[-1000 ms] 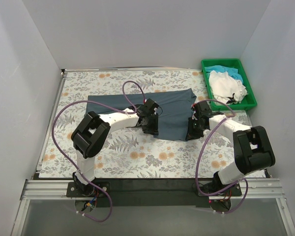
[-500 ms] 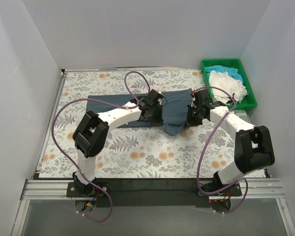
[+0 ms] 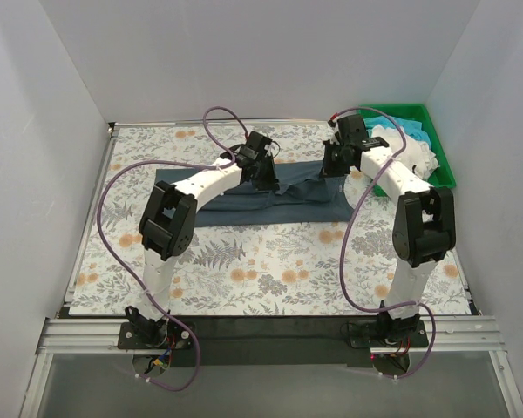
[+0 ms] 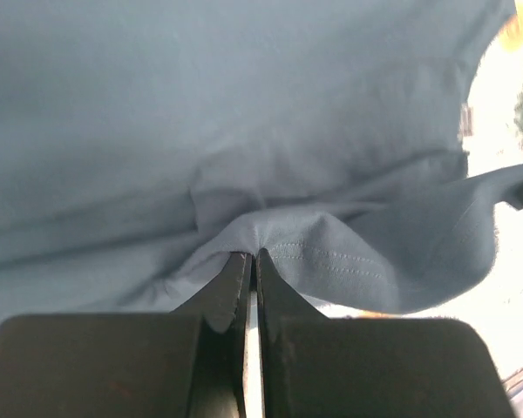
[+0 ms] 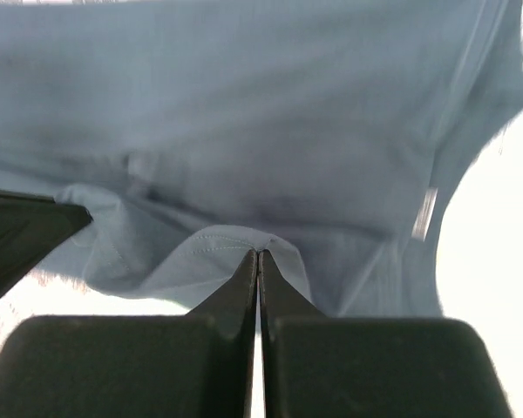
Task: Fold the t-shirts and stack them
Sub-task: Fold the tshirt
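At the table rear, left gripper and right gripper each pinch the hem of the slate t-shirt, held above its flat body, evidently to lay a fold.

You are looking down at a table covered by a cloth with orange flowers and grey leaves on it. Three plain white walls stand around it: the back wall at 12 o'clock, the left wall at 9 o'clock and the right wall at 3 o'clock. At 6 o'clock you see a black strip along the table's near edge, with a shiny metal rail beside it, then a flat grey surface. The light is bright and even, and the shadows are soft.
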Robot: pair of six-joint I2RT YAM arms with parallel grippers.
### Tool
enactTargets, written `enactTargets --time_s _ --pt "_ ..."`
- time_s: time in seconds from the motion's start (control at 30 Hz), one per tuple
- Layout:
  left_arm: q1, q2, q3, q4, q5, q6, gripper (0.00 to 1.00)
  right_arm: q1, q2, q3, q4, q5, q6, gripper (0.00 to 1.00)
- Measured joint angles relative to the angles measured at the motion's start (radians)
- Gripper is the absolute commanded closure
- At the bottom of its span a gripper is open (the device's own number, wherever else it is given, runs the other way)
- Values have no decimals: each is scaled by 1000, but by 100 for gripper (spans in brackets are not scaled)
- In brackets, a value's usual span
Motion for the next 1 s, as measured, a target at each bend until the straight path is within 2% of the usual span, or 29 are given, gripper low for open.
enactTargets --time_s 0.27,0.57,1.0 --pt "60 80 87 32 28 -16 100 -5 152 193 24 15 -68 99" --pt "98 141 138 67 41 -40 100 -5 278 282 80 1 -100 99" --pt "125 146 134 84 48 -74 97 -28 307 271 106 -39 -61 99"
